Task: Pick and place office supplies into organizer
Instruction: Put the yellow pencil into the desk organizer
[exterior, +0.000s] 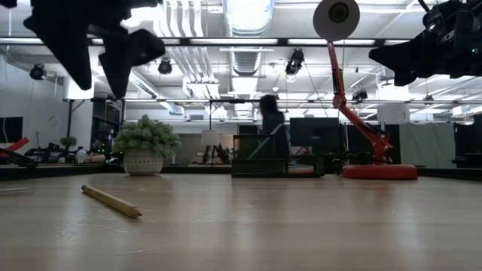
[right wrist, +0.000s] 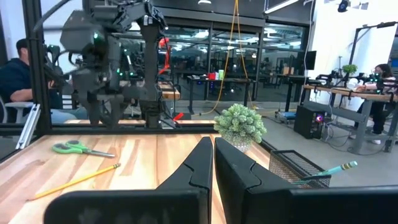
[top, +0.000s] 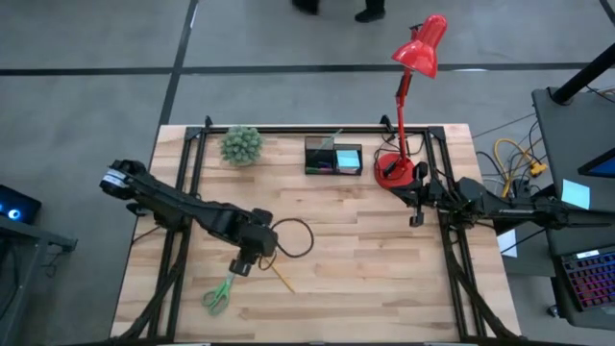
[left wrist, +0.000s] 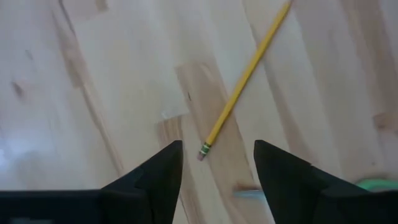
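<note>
A yellow pencil lies flat on the wooden table, near its front left. My left gripper hangs open above the table, pointing steeply down. Its fingers stand on either side of the pencil's eraser end, above it and clear of it. Green-handled scissors lie flat a little nearer the front edge. The black organizer stands at the back middle with a light-blue pad and a teal pen in it. My right gripper waits shut at the table's right edge.
A small potted plant stands at the back left. A red desk lamp, with its round base, stands right of the organizer. A black cable loop hangs from my left gripper. Bare wood fills the middle and front right.
</note>
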